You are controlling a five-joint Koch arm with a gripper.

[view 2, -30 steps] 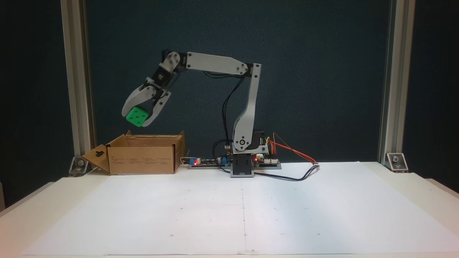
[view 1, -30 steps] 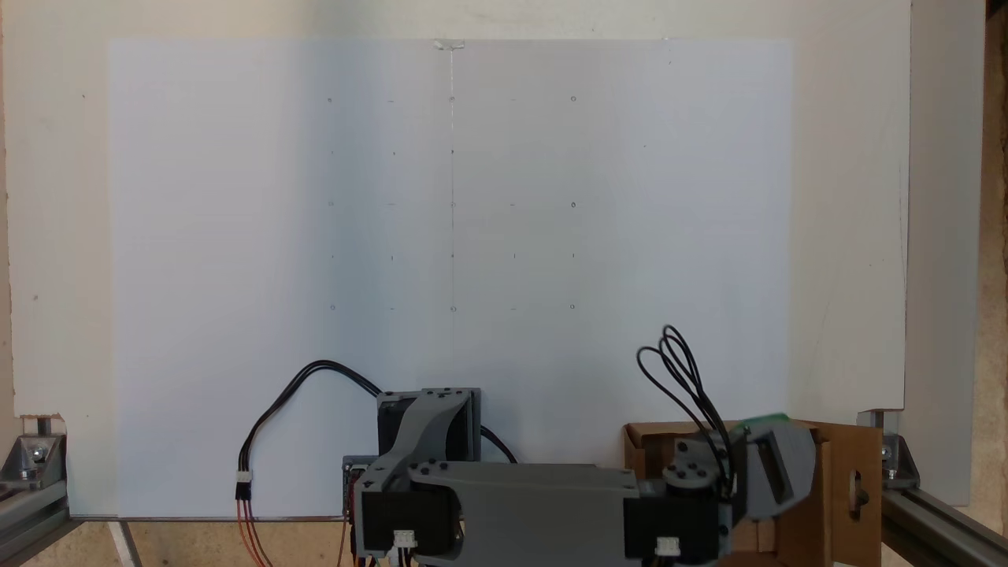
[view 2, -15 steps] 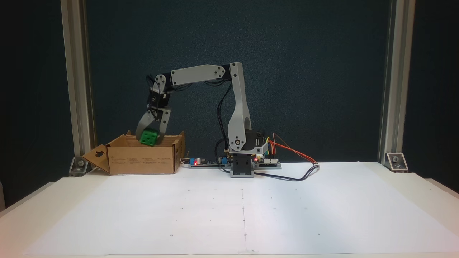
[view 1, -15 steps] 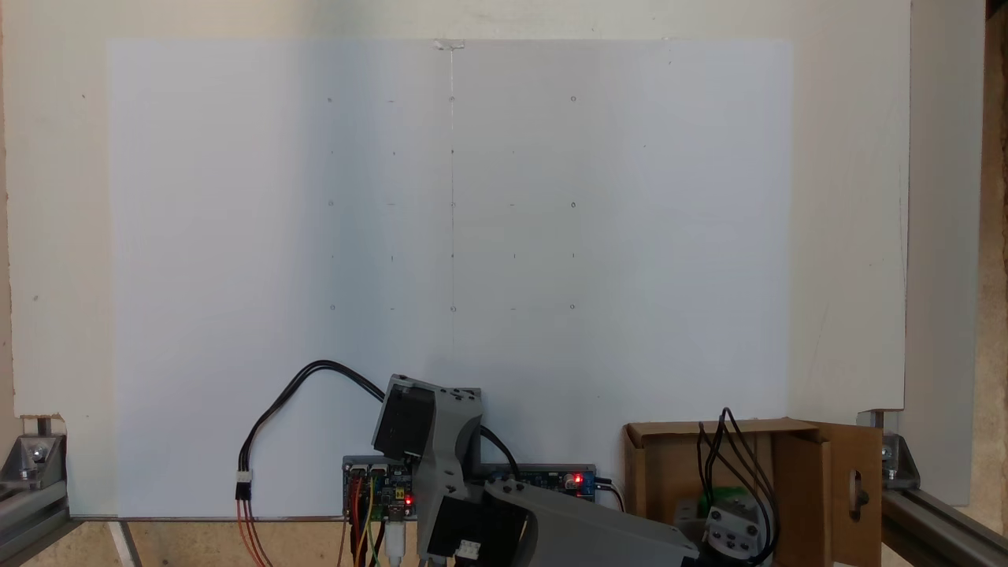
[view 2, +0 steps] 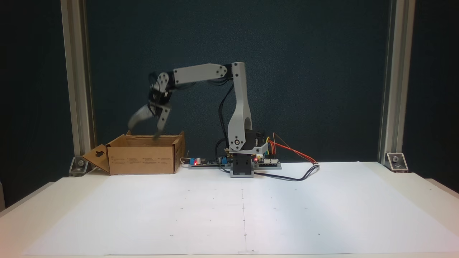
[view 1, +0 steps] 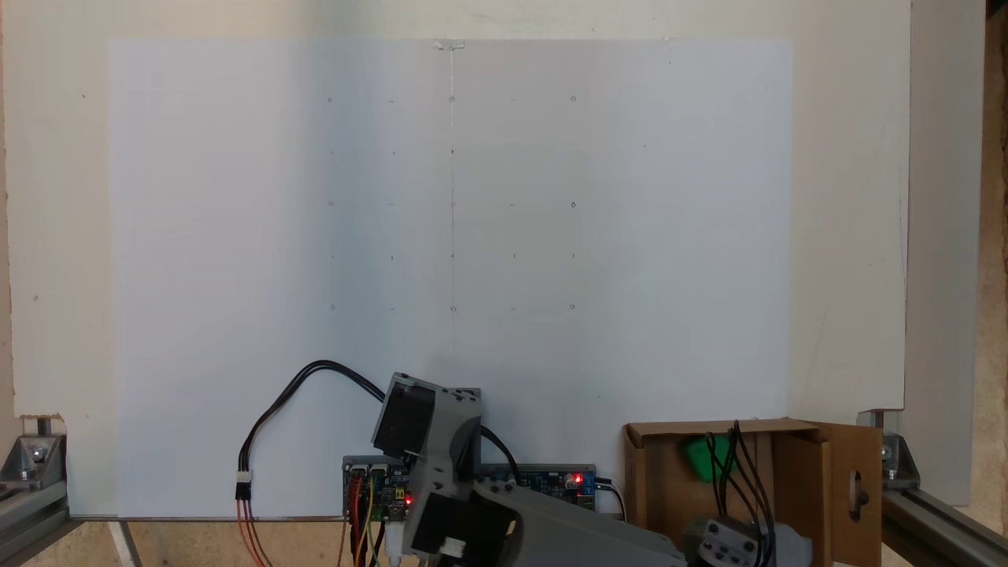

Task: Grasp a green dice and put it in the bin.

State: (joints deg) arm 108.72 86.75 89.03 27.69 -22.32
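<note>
The green dice lies blurred inside the bin, a brown cardboard box at the lower right of the top-down fixed view. In the side-on fixed view the bin stands at the left of the table, its flap with a keyhole cutout sticking out, and the dice is hidden behind its walls. My gripper hangs just above the bin's open top, its jaws spread wide and motion-blurred, with nothing between them.
The arm's base and its circuit boards sit right of the bin. Black and coloured cables trail to the right. Aluminium posts stand at both back corners. A white paper sheet covers the table.
The gripper came down over the bin holding the dice, then opened. The dice has left the jaws and now lies in the bin.
</note>
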